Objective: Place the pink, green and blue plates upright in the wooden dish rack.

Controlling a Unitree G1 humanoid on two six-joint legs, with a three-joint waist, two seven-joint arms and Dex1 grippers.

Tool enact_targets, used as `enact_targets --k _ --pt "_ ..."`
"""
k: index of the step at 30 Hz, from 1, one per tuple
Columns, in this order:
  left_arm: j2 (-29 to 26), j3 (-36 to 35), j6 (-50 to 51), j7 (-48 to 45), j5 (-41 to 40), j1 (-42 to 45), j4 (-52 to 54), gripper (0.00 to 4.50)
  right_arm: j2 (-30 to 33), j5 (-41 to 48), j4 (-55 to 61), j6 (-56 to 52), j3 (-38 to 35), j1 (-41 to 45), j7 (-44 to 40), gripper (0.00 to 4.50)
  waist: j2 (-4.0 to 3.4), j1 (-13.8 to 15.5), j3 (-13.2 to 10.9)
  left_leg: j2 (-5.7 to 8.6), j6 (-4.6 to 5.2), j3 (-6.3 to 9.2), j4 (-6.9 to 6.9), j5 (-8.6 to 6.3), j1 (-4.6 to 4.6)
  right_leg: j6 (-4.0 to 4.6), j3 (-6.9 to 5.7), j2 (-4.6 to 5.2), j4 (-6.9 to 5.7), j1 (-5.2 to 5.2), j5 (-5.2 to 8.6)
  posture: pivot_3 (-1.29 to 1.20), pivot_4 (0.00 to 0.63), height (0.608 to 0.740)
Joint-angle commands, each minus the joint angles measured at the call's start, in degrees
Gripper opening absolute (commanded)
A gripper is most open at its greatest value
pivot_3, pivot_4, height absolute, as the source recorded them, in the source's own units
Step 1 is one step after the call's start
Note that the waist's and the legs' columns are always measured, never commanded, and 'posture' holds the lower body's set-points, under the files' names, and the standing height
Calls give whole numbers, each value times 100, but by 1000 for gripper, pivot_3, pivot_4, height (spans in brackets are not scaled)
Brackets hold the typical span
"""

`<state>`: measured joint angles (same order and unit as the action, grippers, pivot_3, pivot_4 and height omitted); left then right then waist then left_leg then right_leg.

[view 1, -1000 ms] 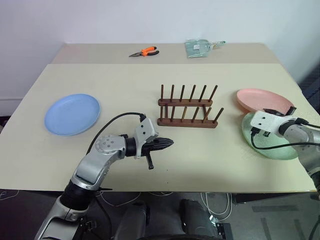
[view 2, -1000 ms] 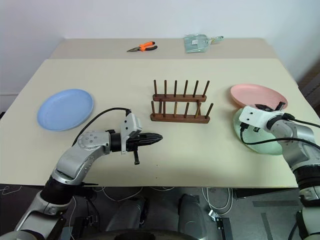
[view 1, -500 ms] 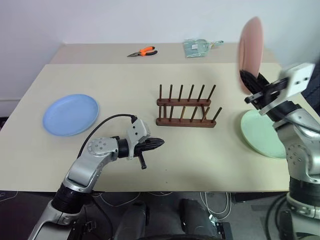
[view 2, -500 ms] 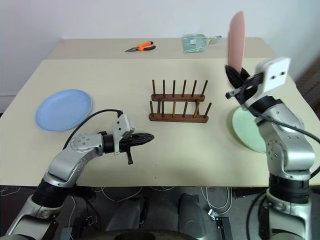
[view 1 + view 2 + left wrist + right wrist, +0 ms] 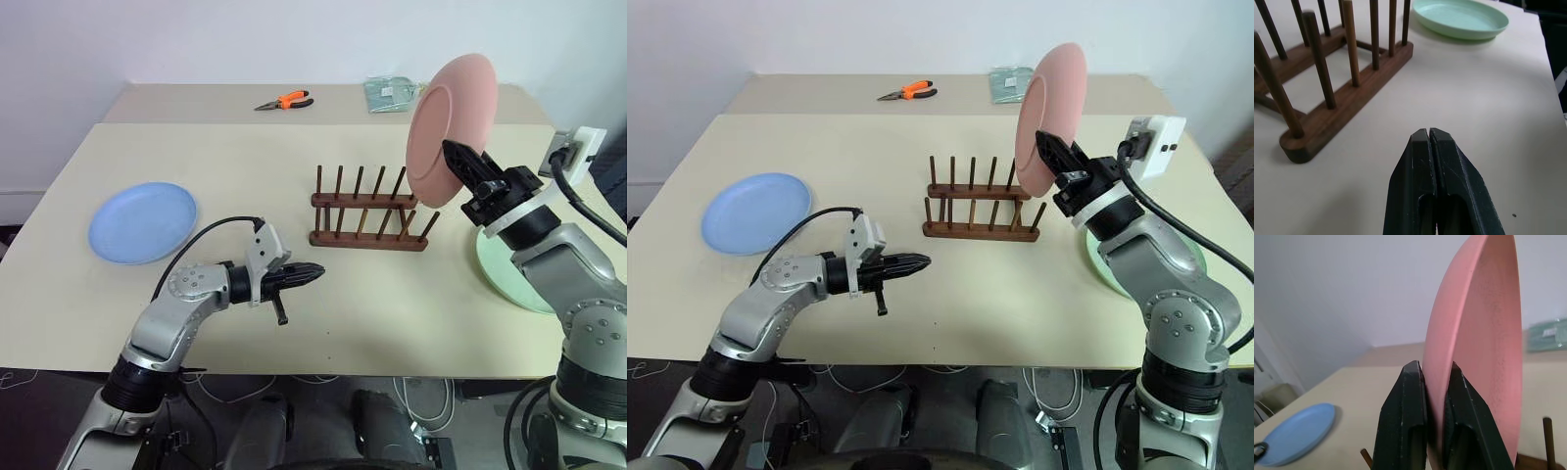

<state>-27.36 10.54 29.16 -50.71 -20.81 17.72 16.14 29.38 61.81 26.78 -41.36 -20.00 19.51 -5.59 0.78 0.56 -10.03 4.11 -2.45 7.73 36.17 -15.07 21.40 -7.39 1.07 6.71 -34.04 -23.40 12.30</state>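
Up off the table comes the pink plate point(image 5: 449, 130): a second ago it lay flat by the green plate point(image 5: 509, 272), and now the right gripper point(image 5: 458, 162) holds it high, standing on its edge. The two black fingers point(image 5: 1403, 423) pinch the plate's thin rim tight, one on each side. The plate is round and smooth, not shiny, with a low lip.

Just below and beside this gripper sits the wooden dish rack point(image 5: 367, 210). It is dark brown, with two flat bars and rows of thin round pegs poking up. Nothing stands in it yet. The green plate lies flat on the table under the right arm.

The left gripper point(image 5: 312, 273) hangs low over the pale table point(image 5: 392, 304), pointing toward the rack, which is near its tip. Its fingers point(image 5: 1420, 181) are pressed together with nothing between them. The blue plate point(image 5: 142, 221) lies flat well behind this gripper, far from the rack.
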Motion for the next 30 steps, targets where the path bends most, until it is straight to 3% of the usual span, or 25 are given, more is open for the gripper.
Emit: enact_targets --k 1,3,8,13,14,16,21,28,30 --pt "-19 -68 -60 24 -78 -31 226 0 56 -221 -109 -1 80 -9 -54 823 0 0 0 0 0 0 0 0 0 0 0 0 0 0 0 0 150 740" --pt "-24 -60 -56 27 -73 -31 233 0 88 -507 -196 93 110 58 -24 1618 -1 -2 0 0 0 0 -1 0 0 0 0 0 0 -1 0 0 150 740" --pt "-29 -38 -44 11 -76 -31 241 0 224 -1093 -235 538 -198 144 -108 4097 -1 1 0 1 0 -2 -1 0 1 -1 0 0 0 -2 0 0 150 740" --pt "4 89 -75 -75 -36 20 142 0 644 -1139 -658 760 -1337 -409 -449 4097 3 48 1 3 0 1 1 0 6 -3 -3 1 6 2 1 0 150 740" --pt "12 109 -88 -91 -27 33 117 0 681 -1122 -743 770 -1508 -558 -509 4308 4 41 1 3 2 2 1 -1 6 -4 -4 1 10 6 2 0 150 740" --pt "13 167 -124 -141 1 65 71 0 765 -1255 -774 786 -1651 -909 -663 4308 2 17 1 3 4 -2 -1 -2 3 -3 -1 2 14 8 2 0 150 740" --pt "41 353 -193 -316 25 166 -25 0 1487 -3132 -263 1207 -564 -2691 -1305 4308 -5 -25 3 0 4 -11 -5 -2 -2 -5 0 -1 4 2 5 0 150 740" --pt "67 482 -304 -429 108 306 -180 0 1663 -4856 -613 1538 549 -3082 -1255 4308 -5 -107 3 -4 3 -23 5 -3 -3 -19 6 3 4 3 13 0 150 740" --pt "63 494 -326 -445 132 298 -180 0 1604 -5088 -784 1469 652 -3010 -1213 3749 -4 -102 3 -3 3 -20 4 -3 -1 -18 6 3 7 2 12 0 150 740"
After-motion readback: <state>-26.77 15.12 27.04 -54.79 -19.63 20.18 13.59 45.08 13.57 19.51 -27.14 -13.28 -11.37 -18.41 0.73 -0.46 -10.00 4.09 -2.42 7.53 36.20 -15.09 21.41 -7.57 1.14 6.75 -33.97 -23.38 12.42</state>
